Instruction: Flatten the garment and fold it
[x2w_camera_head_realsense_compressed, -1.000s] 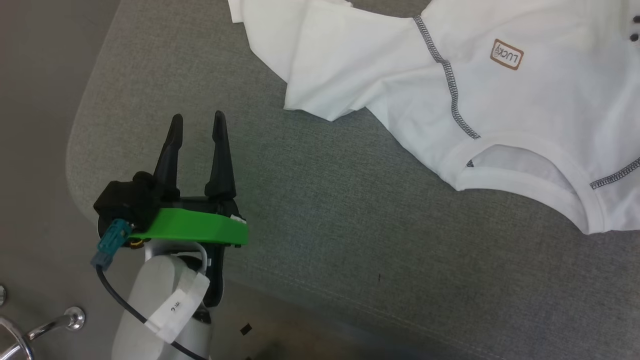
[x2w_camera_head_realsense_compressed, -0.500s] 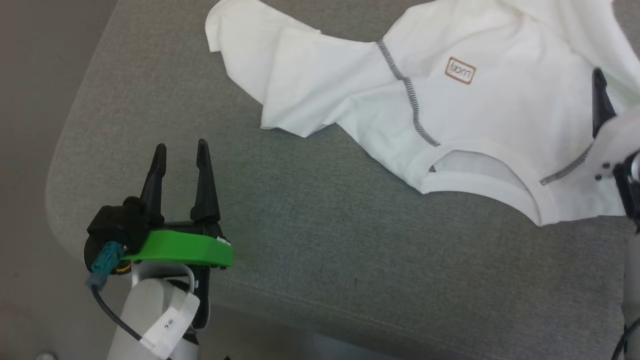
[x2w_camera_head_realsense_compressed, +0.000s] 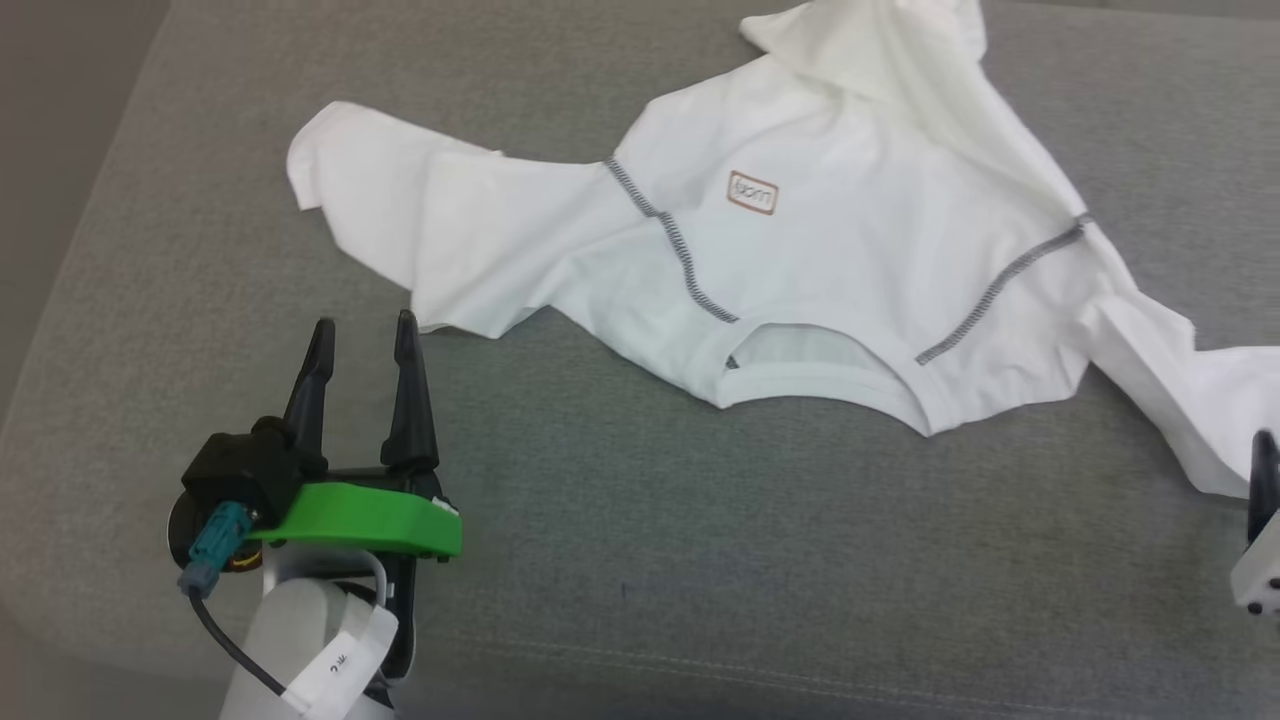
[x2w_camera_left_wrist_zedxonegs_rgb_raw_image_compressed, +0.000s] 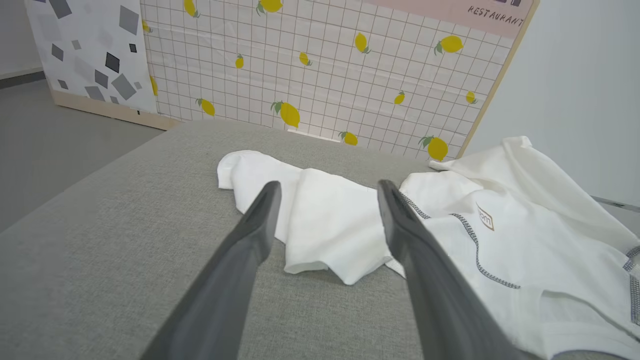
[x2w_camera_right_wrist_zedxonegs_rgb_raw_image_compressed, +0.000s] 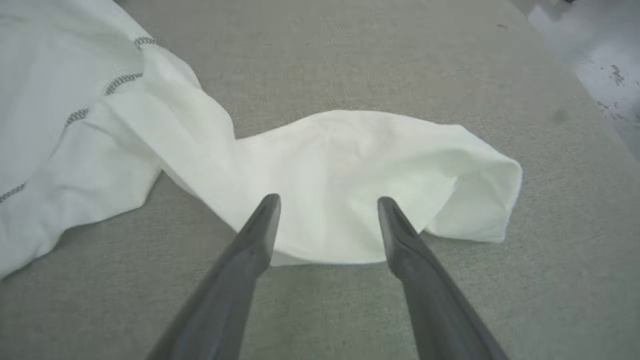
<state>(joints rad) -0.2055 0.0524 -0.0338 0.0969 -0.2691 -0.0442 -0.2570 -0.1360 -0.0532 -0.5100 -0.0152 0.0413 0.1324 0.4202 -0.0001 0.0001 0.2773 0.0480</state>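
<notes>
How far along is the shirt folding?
Done: the white thin-fabric T-shirt with grey zigzag seams lies roughly spread on the grey cloth surface. In hand: nothing; left end effector and right end effector are open. Left: smoothing rumpled sleeves and bunched far end, every fold.

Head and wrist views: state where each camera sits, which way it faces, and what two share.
Head view: on the head, facing forward and down at the garment on the grey surface; left gripper, pale forearm lower left.
Left wrist view: on the left wrist, facing along its open gripper toward one sleeve and a lemon-patterned panel.
Right wrist view: on the right wrist, facing down along the open right gripper at the other sleeve.
Shared: head and left wrist views show the brown logo.
</notes>
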